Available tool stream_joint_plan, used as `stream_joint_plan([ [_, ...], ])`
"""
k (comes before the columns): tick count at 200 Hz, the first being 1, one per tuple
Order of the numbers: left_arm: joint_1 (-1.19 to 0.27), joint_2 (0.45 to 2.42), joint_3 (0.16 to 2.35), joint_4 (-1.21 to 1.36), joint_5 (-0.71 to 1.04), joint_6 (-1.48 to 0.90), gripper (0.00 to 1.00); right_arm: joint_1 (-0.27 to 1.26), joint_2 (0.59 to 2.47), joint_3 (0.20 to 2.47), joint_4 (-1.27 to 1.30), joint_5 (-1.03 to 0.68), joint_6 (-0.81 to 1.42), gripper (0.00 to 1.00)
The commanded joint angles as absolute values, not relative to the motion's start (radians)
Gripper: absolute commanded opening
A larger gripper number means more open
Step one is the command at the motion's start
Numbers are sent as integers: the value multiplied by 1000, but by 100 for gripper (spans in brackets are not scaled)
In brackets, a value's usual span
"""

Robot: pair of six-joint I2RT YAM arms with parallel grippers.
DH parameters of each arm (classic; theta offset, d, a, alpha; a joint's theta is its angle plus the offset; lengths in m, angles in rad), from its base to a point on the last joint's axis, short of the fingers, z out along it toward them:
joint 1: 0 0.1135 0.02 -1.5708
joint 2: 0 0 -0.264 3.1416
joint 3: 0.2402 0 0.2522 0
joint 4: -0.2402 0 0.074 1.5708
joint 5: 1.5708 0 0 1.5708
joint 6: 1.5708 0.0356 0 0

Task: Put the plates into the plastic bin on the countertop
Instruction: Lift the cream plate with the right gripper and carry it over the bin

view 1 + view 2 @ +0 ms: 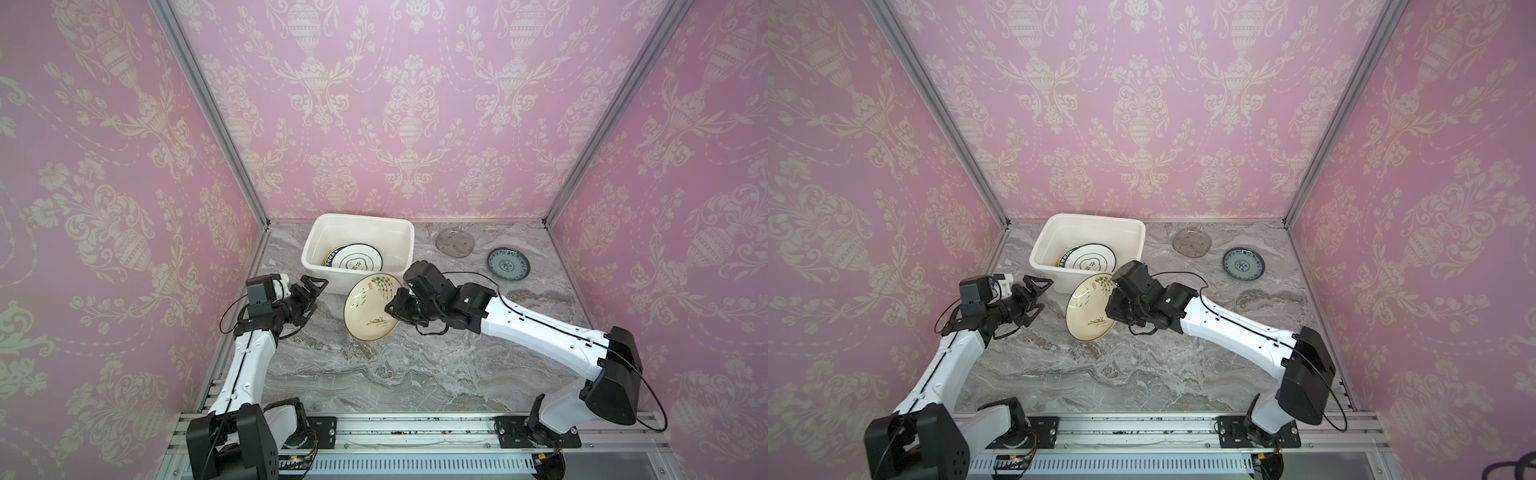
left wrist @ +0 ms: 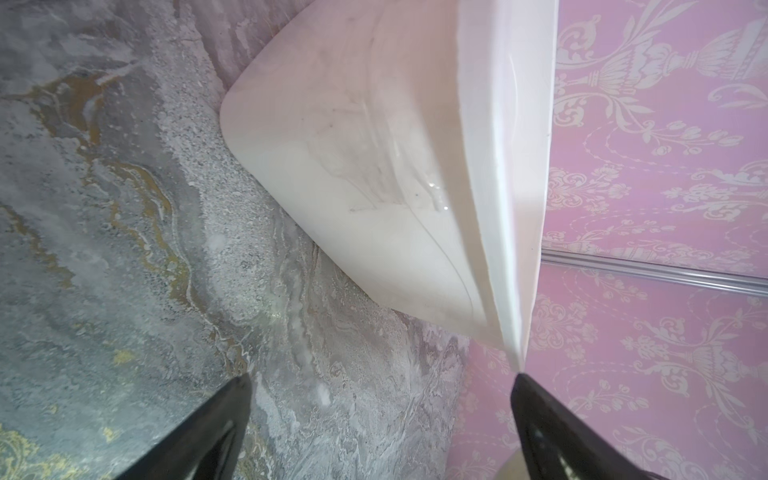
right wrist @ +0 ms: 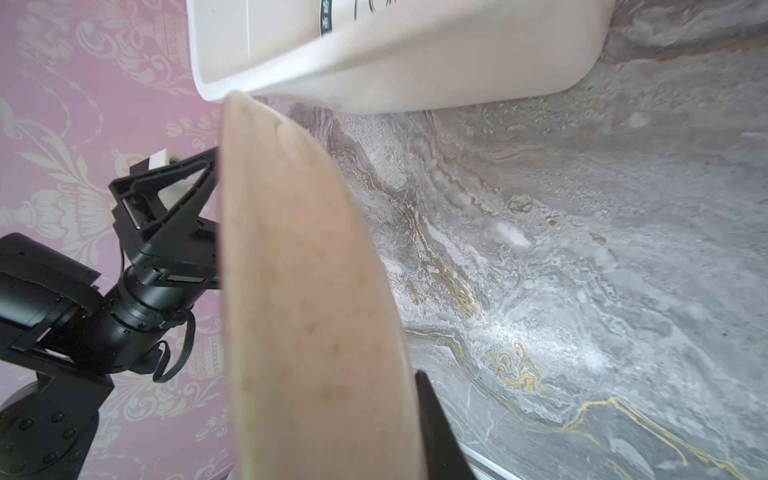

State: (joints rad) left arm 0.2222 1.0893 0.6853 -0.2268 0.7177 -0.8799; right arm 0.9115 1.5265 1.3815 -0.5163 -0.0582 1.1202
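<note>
**Loading the sprigged plate.** On the grey marbled worktop [image 1: 374, 374] the white plastic bin [image 1: 316, 232] stands at the back, left of centre. You are part-way through the task, at the step of carrying a plate into that bin.

The cream plate [image 1: 370, 307] is tipped steeply on edge just in front of the bin's near wall, with its top edge close beside the bin rim. Your right tool [image 1: 392, 306] is nearly closed and pinches this plate by its right-hand rim. Whether the plate's lower edge rests on the worktop cannot be told.

Your left tool [image 1: 318, 297] stands spread wide and empty, just beside the bin's near left corner.

The next move likely calls for you to raise the plate above the rim, carry it over the opening, level it and let go low, so that it does not strike the dishes beneath.

The bin is deep, with rounded corners and a rolled rim. The cream plate bears green and brown sprigs and a thin dark edge. A white plate with a thin dark rim [image 1: 357, 259] lies inside the bin, over one with a dark lettered band. A smoky glass plate [image 1: 455, 243] and a blue-patterned plate [image 1: 508, 263] lie flat on the worktop to the right of the bin, well apart from either tool.
</note>
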Motion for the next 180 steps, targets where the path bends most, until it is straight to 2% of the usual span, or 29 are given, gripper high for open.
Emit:
stream_joint_plan([
  [1,168,1064,777,-232,642,-895,99,861,1463,1498,-547,-35,1080,6],
  [43,105,1025,922,-330,460,-867,99,757,1490,1651,-581,-59,1094,5],
  [84,74,931,995,-462,196,-876,99,726,1661,1869,-614,-71,1106,5],
  [145,5,943,1056,-542,176,-861,99,685,2129,2496,-820,-174,1051,6],
  [180,2,976,1111,-594,174,-820,99,645,2250,2525,-691,-286,1082,3],
])
